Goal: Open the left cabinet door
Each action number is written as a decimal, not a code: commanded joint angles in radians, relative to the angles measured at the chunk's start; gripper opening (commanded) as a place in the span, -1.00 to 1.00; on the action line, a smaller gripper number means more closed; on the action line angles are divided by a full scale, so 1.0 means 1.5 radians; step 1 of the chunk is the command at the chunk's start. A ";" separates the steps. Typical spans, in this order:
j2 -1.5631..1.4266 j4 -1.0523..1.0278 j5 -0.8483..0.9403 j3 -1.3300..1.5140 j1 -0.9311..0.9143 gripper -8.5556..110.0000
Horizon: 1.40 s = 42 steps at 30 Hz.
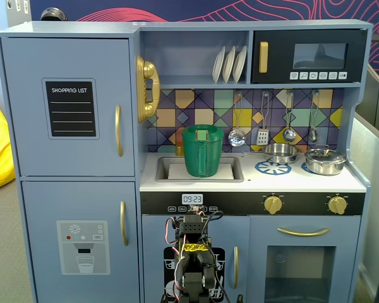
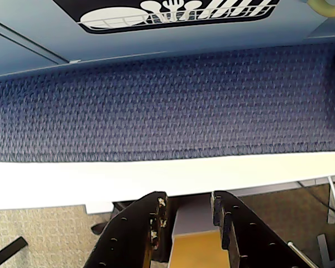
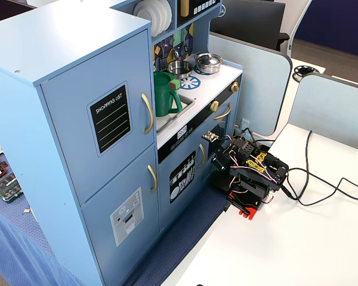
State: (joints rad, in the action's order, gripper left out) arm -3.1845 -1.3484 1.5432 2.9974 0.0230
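The left cabinet door [image 1: 68, 106], blue-grey w/ a black "SHOPPING LIST" chalkboard panel [image 1: 71, 108], sits shut at the upper left of the toy kitchen [image 1: 252, 26] in both fixed views. Its vertical gold bar handle [image 1: 118, 130] runs along the door's right edge, so I judge that's the pull point. My arm [image 3: 249, 170] is folded low on the white table [image 3: 298, 238], well apart from the handle, nothing started yet. Wrist view: gripper [image 2: 188, 212] jaws slightly apart, holding nothing, pointing at the dish-rack door [image 2: 173, 10].
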 commanded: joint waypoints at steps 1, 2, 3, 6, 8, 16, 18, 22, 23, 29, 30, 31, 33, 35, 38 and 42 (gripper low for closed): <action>0.004 -0.123 -0.002 0.000 -0.019 -0.86; 0.004 -0.123 -0.004 0.000 -0.019 -0.86; 0.004 -0.123 -0.005 0.000 -0.019 -0.86; 0.004 -0.123 -0.005 0.000 -0.017 -0.86; 0.004 -0.123 -0.012 0.000 -0.014 -0.86; 0.004 -0.081 -0.058 -0.001 0.032 -0.86; 0.006 -0.032 -0.080 -0.008 0.056 -0.83; 0.085 0.100 -0.126 -0.093 0.157 -0.81; 0.111 0.137 -0.124 -0.125 0.180 -0.81; 0.199 0.397 -0.005 -0.295 0.305 -0.78; 0.210 0.444 0.021 -0.313 0.324 -0.77; 0.220 0.490 0.043 -0.330 0.344 -0.76; 0.251 0.567 0.062 -0.373 0.385 -0.74; 0.287 0.617 0.069 -0.426 0.415 -0.71; 0.344 0.651 0.050 -0.497 0.435 -0.67; 0.395 0.661 0.059 -0.565 0.441 -0.67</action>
State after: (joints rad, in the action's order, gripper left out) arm -2.6538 -0.4096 1.6153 2.2948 0.6611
